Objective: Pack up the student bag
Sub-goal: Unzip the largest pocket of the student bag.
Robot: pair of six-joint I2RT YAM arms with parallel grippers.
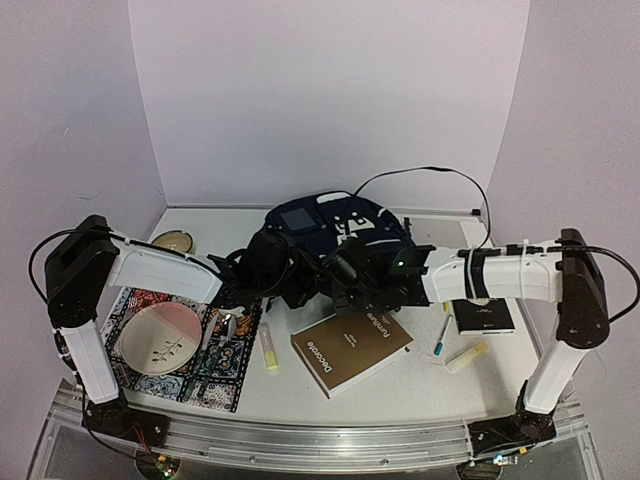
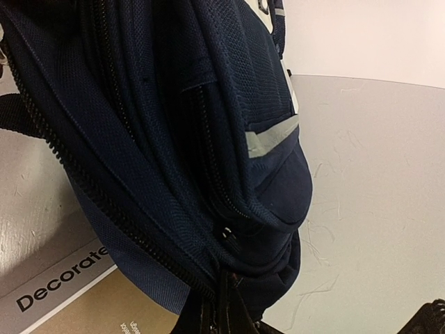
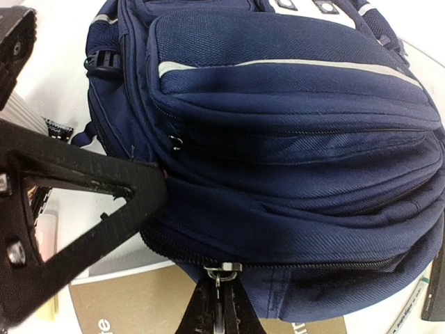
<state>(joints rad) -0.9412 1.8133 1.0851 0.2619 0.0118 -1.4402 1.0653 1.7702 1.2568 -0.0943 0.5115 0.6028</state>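
Observation:
The student bag (image 1: 335,225), dark navy with white stripe trim and a grey-blue panel, lies at the back middle of the table. My left gripper (image 1: 272,280) is at its near-left edge. In the left wrist view the gripper (image 2: 226,309) is shut on a fold of the bag's fabric (image 2: 181,139) beside a zipper. My right gripper (image 1: 347,278) is at the bag's near edge. In the right wrist view the gripper (image 3: 224,306) is shut on the metal zipper pull (image 3: 222,270) of the bag's (image 3: 292,139) main zipper. The zipper line looks closed to the right of the pull.
A brown "Decorate" book (image 1: 351,351) lies just in front of the bag. A yellow glue stick (image 1: 268,348), a pen (image 1: 442,335), a yellow marker (image 1: 465,357) and a black notebook (image 1: 482,315) lie nearby. A plate (image 1: 155,337) sits on a patterned mat at the left.

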